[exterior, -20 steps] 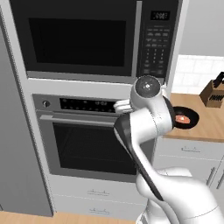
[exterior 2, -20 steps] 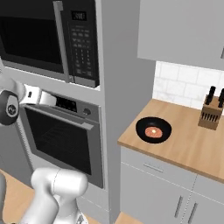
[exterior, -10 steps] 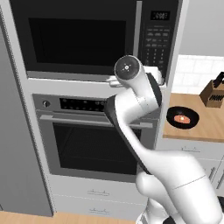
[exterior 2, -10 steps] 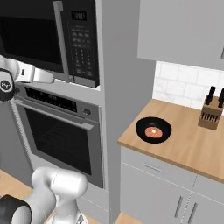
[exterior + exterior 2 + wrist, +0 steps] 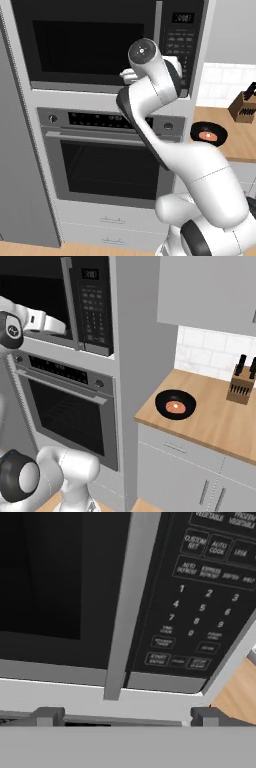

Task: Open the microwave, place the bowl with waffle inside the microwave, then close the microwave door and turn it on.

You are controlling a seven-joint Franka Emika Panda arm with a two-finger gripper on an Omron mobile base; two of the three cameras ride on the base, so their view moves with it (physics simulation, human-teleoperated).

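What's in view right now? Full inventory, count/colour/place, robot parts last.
microwave: 1, black front, built in above the oven
microwave door: 1, black glass, closed, grey vertical bar handle beside the keypad
oven: 1, steel with dark window, below the microwave
bowl with waffle: 1, black bowl, orange-brown waffle, on the wooden counter
knife block: 1, brown with dark handles, counter near the tiled wall
drawers: grey, under the oven
gripper: 1, dark fingertips, open, just below the handle's lower end, holding nothing
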